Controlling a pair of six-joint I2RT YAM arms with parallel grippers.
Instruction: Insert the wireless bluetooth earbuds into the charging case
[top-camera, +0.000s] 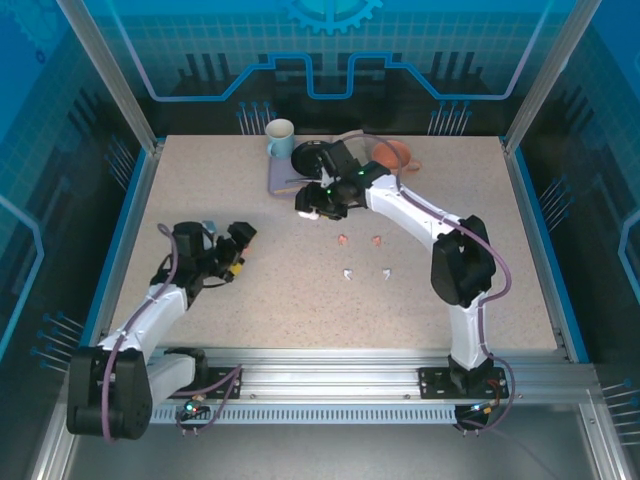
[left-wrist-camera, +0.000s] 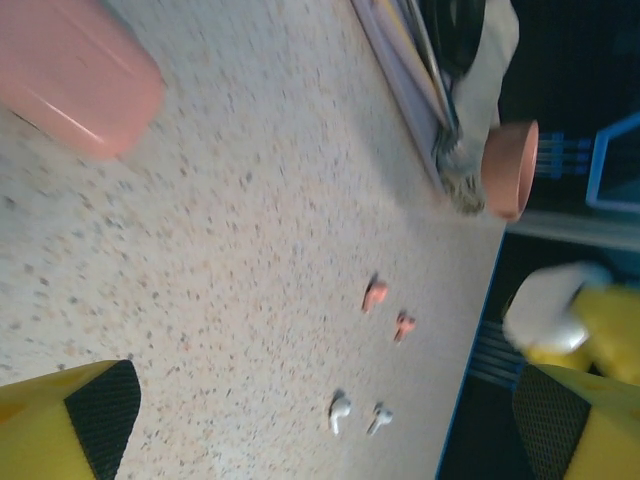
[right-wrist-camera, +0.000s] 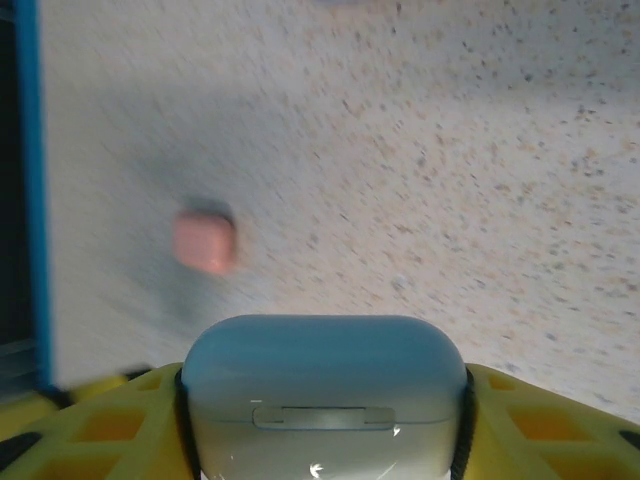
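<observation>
White charging case (right-wrist-camera: 322, 385), base cut off, sits clamped in right fingers (right-wrist-camera: 545, 420); left fingers (left-wrist-camera: 60, 430) apart.

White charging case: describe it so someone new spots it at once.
Follow the right arm out to its pincer, near the blue mug at the far edge of the table. Clamped between its yellow fingers is the white charging case, rounded and lid shut; the pink case lies loose on the table.

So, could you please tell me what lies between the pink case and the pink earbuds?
Nothing does. In the left wrist view, the table is bare from the pink case to the pink earbuds.
</observation>
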